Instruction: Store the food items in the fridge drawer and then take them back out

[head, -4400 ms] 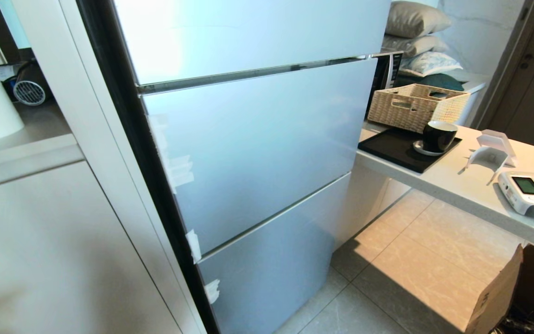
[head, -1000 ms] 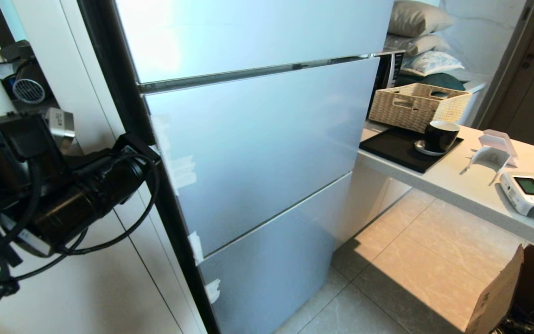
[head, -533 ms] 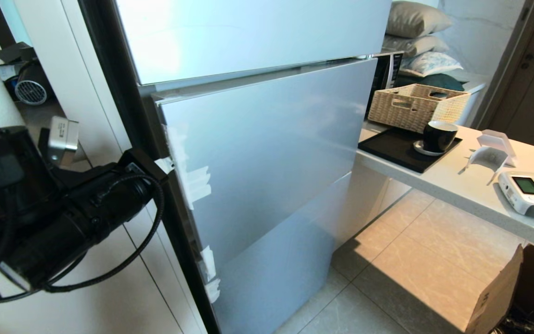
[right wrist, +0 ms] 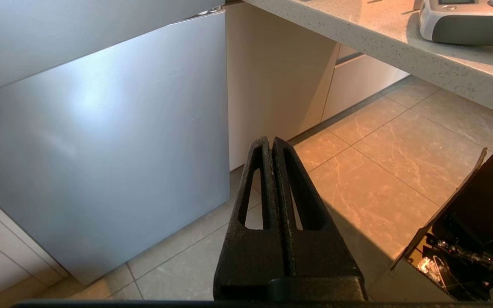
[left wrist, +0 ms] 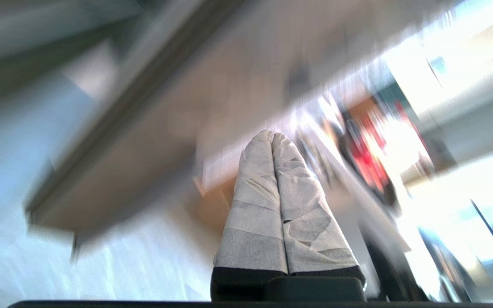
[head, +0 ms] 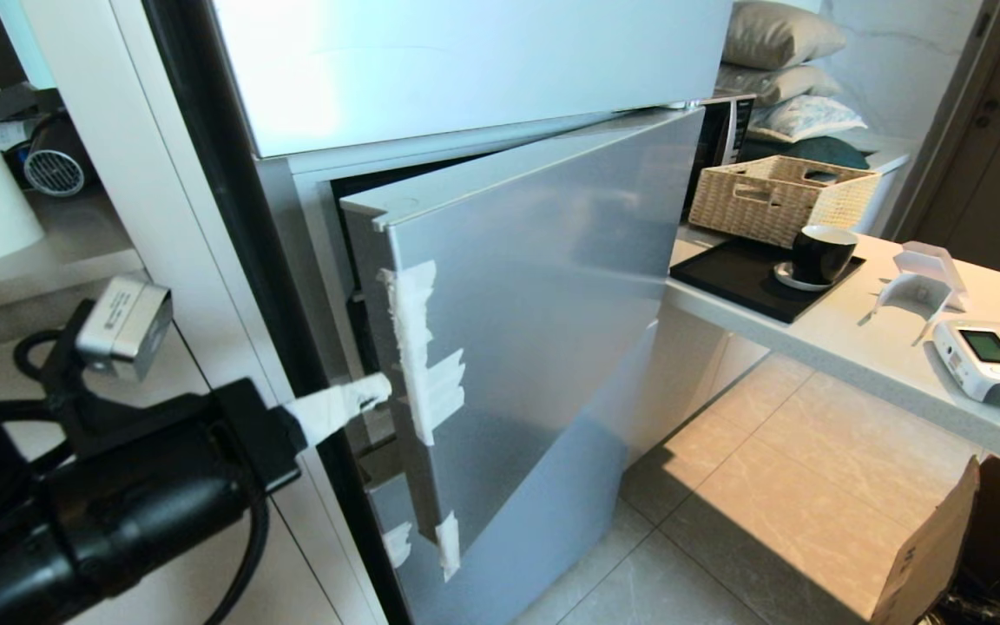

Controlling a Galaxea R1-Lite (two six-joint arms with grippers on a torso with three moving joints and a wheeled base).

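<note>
The middle fridge door has swung open. The left gripper, fingers pressed together, hooks behind its taped edge to pull it. The right gripper hangs pressed together. The drawer and fruit aren't visible yet.

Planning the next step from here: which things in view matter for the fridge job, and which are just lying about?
Part of the job:
fridge door, swung partly open
left gripper, at the door's taped edge

Just lying about:
wicker basket
black mug
black tray
remote controller
cardboard box
</note>
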